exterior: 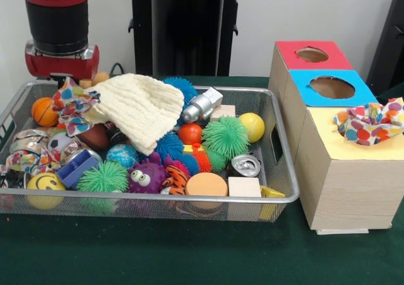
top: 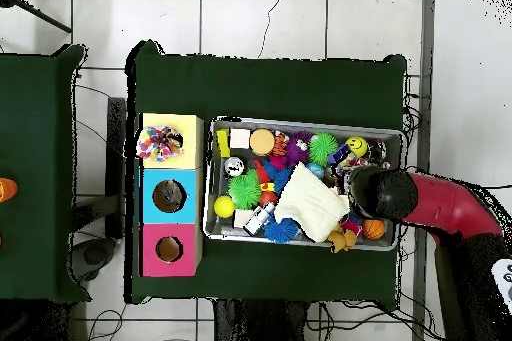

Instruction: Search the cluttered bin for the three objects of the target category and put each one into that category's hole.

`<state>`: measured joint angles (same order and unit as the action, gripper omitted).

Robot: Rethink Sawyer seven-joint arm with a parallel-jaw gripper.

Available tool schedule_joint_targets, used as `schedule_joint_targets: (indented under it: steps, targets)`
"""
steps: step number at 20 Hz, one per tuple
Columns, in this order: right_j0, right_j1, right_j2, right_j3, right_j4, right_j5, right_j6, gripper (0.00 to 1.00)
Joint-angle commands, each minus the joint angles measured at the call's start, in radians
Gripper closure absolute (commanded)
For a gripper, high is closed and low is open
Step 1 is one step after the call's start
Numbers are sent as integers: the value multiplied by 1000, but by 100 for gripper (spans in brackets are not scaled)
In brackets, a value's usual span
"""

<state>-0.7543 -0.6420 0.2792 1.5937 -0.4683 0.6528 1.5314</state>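
Arm at the spotted cloth [exterior: 72, 105] in the wire bin [exterior: 287, 190].
Gripper [exterior: 62, 76] jaw state cannot be told. Once the grip is sure, lift that cloth beside the cream cloth [exterior: 142, 108]; one spotted cloth already sits on the yellow hole [exterior: 369, 124].

We see a table covered in dark green cloth [exterior: 189, 253], set against a plain white wall [exterior: 303, 10]. From above, we see the table standing on a floor of pale tiles [top: 260, 17], with thin cables [top: 100, 107] trailing beside it. A second green-covered table [top: 35, 177] stands apart to one side, with a small orange object [top: 4, 190] at its outer edge.
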Motion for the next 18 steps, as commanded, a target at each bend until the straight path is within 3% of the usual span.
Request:
schedule_joint_targets:
  steps: [1,4,7,11,14,18]
  targets:
    - [41,-24,18,130,14,72,19,100]
    - [66,-117,26,216,71,115,50,100]
    - [99,-268,-12,324,145,137,125,100]
    - [107,-408,-22,372,235,244,76,100]
    - [114,-464,-33,367,263,300,43,100]
    - [138,-486,-53,361,278,342,69,100]
